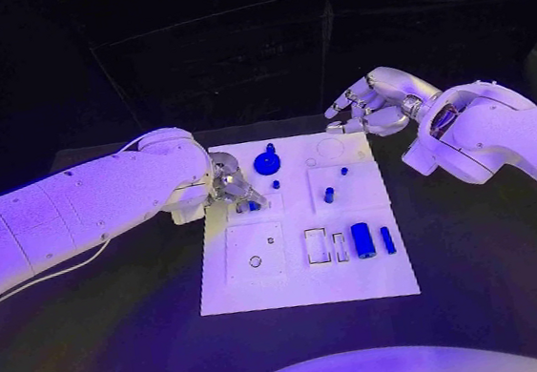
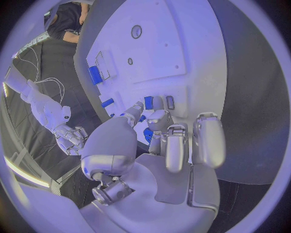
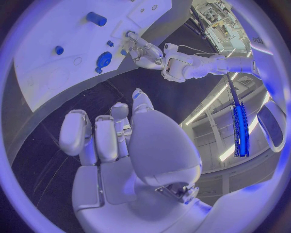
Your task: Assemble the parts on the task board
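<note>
Head view: the task board (image 1: pixel 306 281) lies mid-worktop (image 1: pixel 101 349). The left hand (image 1: pixel 230 185) reaches over the board's left edge, fingertips above a small blue part (image 1: pixel 252 205). The right hand (image 1: pixel 369 103) hovers past the board's far right corner, fingers loosely curled, holding nothing.

Left wrist view: the left hand's fingers (image 2: pixel 135 114) hover over a blue part (image 2: pixel 148 102) on the board.

Right wrist view: the right hand (image 3: pixel 115 141) hangs beside the board, fingers apart and empty.

The white board (image 1: pixel 265 283) lies flat mid-table. At its twelve o'clock sits a round blue knob (image 1: pixel 266 160); at five o'clock a blue cylinder (image 1: pixel 362 240) and thin pin (image 1: pixel 388 239) lie side by side; near centre stands a small peg (image 1: pixel 329 195).
</note>
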Available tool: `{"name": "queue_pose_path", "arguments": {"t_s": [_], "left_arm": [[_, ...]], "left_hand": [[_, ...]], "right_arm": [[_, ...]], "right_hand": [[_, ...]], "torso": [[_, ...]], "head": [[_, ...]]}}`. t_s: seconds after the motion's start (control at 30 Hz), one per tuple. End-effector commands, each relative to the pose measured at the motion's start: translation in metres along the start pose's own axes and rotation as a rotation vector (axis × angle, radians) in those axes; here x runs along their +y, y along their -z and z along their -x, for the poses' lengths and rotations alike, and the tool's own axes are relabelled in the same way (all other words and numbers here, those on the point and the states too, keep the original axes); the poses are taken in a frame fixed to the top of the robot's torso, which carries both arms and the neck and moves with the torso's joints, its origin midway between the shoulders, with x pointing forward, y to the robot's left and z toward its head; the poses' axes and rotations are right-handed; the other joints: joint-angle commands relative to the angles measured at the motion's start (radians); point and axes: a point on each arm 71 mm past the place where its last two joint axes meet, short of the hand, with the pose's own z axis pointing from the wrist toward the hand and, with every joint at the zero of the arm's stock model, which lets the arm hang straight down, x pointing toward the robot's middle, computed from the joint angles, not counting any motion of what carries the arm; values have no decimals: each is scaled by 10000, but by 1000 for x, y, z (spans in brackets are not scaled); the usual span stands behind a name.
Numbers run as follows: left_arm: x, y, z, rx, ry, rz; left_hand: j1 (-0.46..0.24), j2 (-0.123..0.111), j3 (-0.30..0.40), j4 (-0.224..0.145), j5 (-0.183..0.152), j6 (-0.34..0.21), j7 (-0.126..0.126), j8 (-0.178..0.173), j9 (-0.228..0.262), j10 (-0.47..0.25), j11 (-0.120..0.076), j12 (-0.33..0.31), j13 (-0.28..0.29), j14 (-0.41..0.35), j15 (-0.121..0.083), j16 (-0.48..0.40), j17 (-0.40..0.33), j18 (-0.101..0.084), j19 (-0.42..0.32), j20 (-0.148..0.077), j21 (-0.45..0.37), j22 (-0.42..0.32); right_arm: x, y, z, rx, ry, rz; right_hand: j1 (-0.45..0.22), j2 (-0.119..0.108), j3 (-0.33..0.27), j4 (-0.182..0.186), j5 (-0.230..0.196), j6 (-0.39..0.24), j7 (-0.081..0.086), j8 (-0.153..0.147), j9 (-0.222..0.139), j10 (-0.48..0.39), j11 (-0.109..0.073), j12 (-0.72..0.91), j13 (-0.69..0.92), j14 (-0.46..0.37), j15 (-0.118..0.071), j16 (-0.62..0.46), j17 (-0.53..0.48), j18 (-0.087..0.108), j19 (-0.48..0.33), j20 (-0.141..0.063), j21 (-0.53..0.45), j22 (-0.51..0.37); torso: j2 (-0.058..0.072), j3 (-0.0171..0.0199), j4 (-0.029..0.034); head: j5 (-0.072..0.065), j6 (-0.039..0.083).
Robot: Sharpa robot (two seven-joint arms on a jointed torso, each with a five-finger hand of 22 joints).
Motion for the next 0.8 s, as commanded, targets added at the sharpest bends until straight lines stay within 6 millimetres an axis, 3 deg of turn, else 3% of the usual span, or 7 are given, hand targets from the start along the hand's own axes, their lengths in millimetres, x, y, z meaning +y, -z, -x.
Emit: {"name": "queue_pose_path", "arguments": {"t_s": [0.03,0.17,0.5,0.8], "left_arm": [[-1,1,0,74,11,-28],[-1,1,0,69,87,-42],[-1,1,1,-51,319,-71],[-3,0,1,-39,472,-114]], "left_hand": [[83,-20,-47,-3,-1,-30,8,-44,-13,-83,13,-73,-24,1056,7,32,2635,32,-42,7,-43,5],[221,63,-57,-43,1,-73,24,-99,-36,-112,22,-120,-72,1056,13,32,2635,40,-56,12,-73,-23],[1490,800,583,-650,1,-377,115,-548,-250,-264,87,-360,-305,1056,54,32,2635,53,-86,45,-143,-69],[1650,873,785,-771,0,-470,207,-797,-381,-363,157,-525,-469,1056,112,32,2635,62,-118,87,-206,-125]], "right_arm": [[1,-1,0,34,-17,59],[1,-1,0,39,-17,58],[1,-1,0,61,-18,36],[1,-1,-1,78,-20,31]], "right_hand": [[-23,38,-56,-13,51,-76,-5,62,-16,-61,-38,-64,-9,294,-57,-58,-4,84,-95,-2,-57,-10],[-20,42,-63,-11,53,-83,-4,63,-17,-58,-38,-55,-5,297,-57,-53,6,83,-93,-2,-58,-8],[-17,45,-63,-12,55,-84,-5,63,-17,-55,-38,-49,0,299,-57,-49,12,83,-92,-2,-57,-7],[-8,54,-61,-13,61,-87,-5,64,-17,-52,-39,-44,2,301,-57,-43,21,83,-91,-2,-58,-6]], "torso": [[3,2,0],[2,2,-1],[8,5,-9],[0,6,-5]], "head": [[-3,-8],[4,-11],[5,-6],[-12,-11]]}}
